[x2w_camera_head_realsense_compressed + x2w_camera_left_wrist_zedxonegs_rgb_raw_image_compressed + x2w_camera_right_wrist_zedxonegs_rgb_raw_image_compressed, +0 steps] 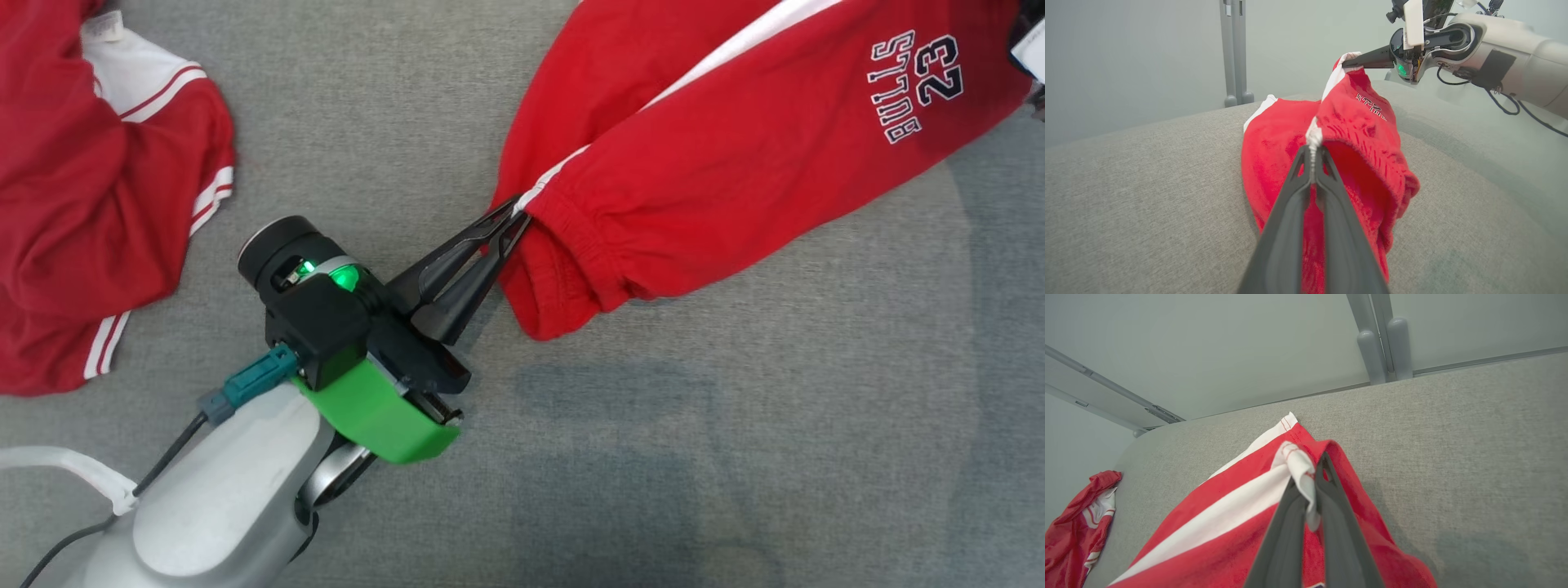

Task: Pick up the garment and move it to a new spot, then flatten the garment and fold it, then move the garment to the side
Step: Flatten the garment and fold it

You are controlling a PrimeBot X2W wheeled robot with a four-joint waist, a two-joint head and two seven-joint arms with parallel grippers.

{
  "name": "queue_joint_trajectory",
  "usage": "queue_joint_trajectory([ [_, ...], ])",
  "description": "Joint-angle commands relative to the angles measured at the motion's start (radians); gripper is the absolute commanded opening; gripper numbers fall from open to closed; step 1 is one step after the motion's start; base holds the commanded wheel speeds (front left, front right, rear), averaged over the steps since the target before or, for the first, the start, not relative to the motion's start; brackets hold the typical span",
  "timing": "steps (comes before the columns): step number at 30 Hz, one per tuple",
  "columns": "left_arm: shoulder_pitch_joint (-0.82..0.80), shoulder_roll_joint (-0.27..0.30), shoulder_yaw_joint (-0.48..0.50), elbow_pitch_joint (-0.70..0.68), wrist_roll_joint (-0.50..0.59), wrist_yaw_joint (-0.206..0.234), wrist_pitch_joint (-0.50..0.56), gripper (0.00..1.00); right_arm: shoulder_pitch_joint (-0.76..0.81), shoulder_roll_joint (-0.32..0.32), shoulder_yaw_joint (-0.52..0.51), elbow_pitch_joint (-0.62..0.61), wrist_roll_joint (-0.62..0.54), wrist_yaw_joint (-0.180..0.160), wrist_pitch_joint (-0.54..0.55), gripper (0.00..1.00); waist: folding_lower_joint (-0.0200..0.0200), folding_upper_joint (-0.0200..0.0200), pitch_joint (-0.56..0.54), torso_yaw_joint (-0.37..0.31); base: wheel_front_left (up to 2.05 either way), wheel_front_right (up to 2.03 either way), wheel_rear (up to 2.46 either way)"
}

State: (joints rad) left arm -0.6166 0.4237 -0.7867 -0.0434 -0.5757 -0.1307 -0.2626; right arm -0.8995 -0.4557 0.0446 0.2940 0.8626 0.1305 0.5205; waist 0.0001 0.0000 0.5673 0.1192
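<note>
The garment (735,155) is a pair of red shorts with a white side stripe and "BULLS 23" print, stretched across the grey surface toward the upper right of the head view. My left gripper (513,214) is shut on its elastic waistband at the white stripe; the left wrist view shows the garment (1363,139) pinched at that gripper's tips (1313,150). My right gripper (1345,64) is shut on the far hem, lifting it. In the right wrist view it (1312,475) pinches the white-striped corner of the garment (1229,514).
Another red garment with white trim (90,204) lies crumpled at the left of the grey padded surface (735,425) and appears again (1077,522) in the right wrist view. Grey posts (1384,347) stand behind the surface's far edge.
</note>
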Motion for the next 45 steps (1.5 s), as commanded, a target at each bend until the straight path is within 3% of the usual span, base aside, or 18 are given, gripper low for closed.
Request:
queue_joint_trajectory([
  [1, -0.028, -0.007, -0.001, 0.013, -0.001, 0.001, -0.003, 0.00, -0.034, 0.007, 0.007, 0.016, -0.020, 0.000, 0.010, 0.00, -0.0001, 0.0000, 0.066, 0.091, 0.00, 0.00, 0.00],
  [11, -0.099, -0.086, -0.003, 0.076, -0.040, 0.001, -0.003, 0.00, -0.172, 0.038, 0.010, 0.106, -0.112, 0.000, -0.002, 0.00, -0.0001, 0.0000, 0.084, 0.165, 0.00, 0.00, 0.00],
  [23, -0.194, -0.131, -0.059, 0.217, -0.058, 0.001, -0.003, 0.00, -0.236, 0.034, 0.024, 0.191, -0.183, 0.000, -0.038, 0.00, -0.0001, 0.0000, 0.103, 0.182, 0.00, 0.00, 0.00],
  [24, -0.198, -0.132, -0.063, 0.234, -0.063, 0.001, -0.003, 0.04, -0.240, 0.033, 0.032, 0.193, -0.188, 0.000, -0.038, 0.00, -0.0001, 0.0000, 0.105, 0.181, 0.00, 0.00, 0.00],
  [25, -0.203, -0.133, -0.062, 0.246, -0.067, 0.001, -0.003, 0.15, -0.244, 0.029, 0.036, 0.190, -0.197, 0.000, -0.051, 0.15, -0.0001, 0.0000, 0.106, 0.179, 0.00, 0.00, 0.00],
  [26, -0.209, -0.134, -0.055, 0.259, -0.067, 0.001, -0.003, 0.27, -0.250, 0.029, 0.039, 0.188, -0.202, 0.000, -0.064, 0.53, -0.0001, 0.0000, 0.108, 0.176, 0.00, 0.00, 0.00],
  [27, -0.213, -0.135, -0.049, 0.269, -0.066, 0.001, -0.003, 0.39, -0.252, 0.034, 0.042, 0.193, -0.204, 0.000, -0.069, 1.00, -0.0001, 0.0000, 0.109, 0.174, 0.00, 0.00, 0.00],
  [31, -0.209, -0.133, -0.034, 0.310, -0.057, 0.001, -0.003, 0.84, -0.258, 0.045, 0.069, 0.183, -0.188, 0.000, -0.055, 1.00, -0.0001, 0.0000, 0.099, 0.156, 0.00, 0.00, 0.00],
  [33, -0.203, -0.132, -0.034, 0.337, -0.060, 0.001, -0.003, 1.00, -0.258, 0.040, 0.082, 0.164, -0.165, 0.000, -0.033, 1.00, -0.0001, 0.0000, 0.092, 0.146, 0.00, 0.00, 0.00],
  [39, -0.183, -0.116, -0.023, 0.399, -0.067, 0.010, 0.002, 1.00, -0.210, -0.023, 0.116, 0.053, -0.074, 0.000, 0.123, 1.00, -0.0001, 0.0000, 0.063, 0.113, 0.00, 0.00, 0.00],
  [45, -0.153, -0.087, 0.001, 0.390, -0.076, 0.067, 0.015, 1.00, -0.144, -0.148, 0.149, -0.058, -0.098, 0.000, 0.213, 1.00, -0.0001, 0.0000, 0.047, 0.109, 0.00, 0.00, 0.00],
])
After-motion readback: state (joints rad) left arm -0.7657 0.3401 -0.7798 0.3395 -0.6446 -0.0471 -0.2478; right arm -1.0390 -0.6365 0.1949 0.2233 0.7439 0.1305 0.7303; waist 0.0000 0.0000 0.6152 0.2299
